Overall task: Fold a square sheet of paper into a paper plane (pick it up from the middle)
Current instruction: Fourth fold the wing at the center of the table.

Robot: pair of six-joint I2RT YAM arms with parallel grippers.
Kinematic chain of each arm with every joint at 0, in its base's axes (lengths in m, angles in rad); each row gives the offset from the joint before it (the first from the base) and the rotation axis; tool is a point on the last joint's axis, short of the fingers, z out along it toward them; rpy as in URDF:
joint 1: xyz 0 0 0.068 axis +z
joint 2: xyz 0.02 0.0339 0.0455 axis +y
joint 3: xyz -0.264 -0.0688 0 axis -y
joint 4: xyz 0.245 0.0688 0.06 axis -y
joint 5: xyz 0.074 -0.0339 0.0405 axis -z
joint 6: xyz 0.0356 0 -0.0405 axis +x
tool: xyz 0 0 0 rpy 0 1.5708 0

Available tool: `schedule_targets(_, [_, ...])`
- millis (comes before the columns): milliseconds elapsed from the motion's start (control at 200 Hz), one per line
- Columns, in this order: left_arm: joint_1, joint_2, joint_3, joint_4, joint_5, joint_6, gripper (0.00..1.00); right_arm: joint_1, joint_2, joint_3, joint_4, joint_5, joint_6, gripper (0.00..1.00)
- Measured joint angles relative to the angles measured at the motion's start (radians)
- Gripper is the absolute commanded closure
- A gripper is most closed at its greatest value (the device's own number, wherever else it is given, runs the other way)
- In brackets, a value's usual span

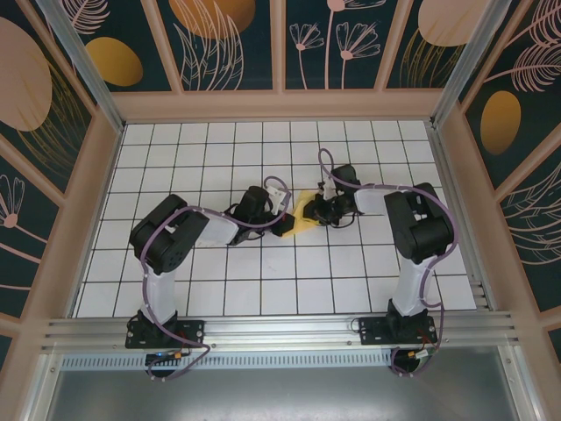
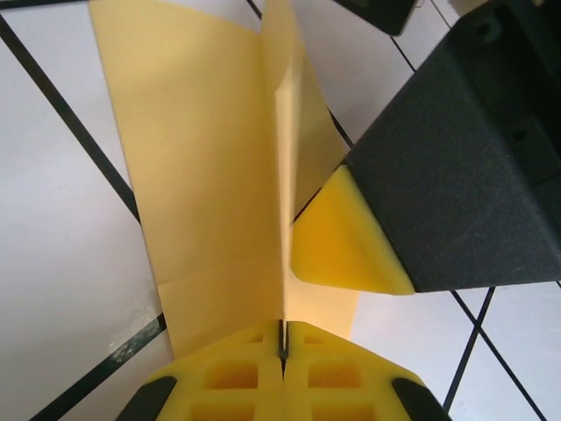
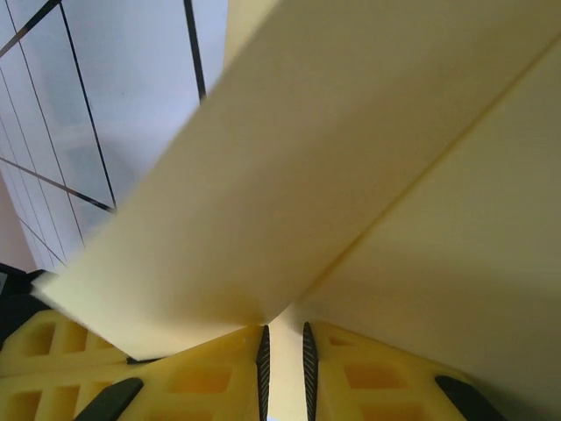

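The folded yellow paper (image 1: pixel 303 213) is held mid-counter (image 1: pixel 263 285), between the two arms. The left pincer (image 2: pixel 282 351) is pressed together on its upright crease. The right pincer (image 3: pixel 283 355) is partly open around a flap from the opposite side — pads slightly apart — over white tiles.
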Motion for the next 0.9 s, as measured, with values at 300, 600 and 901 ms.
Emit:
schedule_targets(300, [0.000, 0.036, 0.060, -0.056, 0.031, -0.029, 0.95, -0.017, -0.023, -0.020, 0.002, 0.023, 0.000, 0.78])
schedule_targets(600, [0.014, 0.053, 0.099, -0.097, 0.057, -0.074, 0.96, -0.021, -0.098, -0.050, 0.075, -0.008, 0.010, 0.82])
schedule_targets(901, [0.034, 0.067, 0.122, -0.120, 0.098, -0.121, 0.95, -0.021, -0.087, -0.049, 0.161, -0.039, 0.032, 0.83])
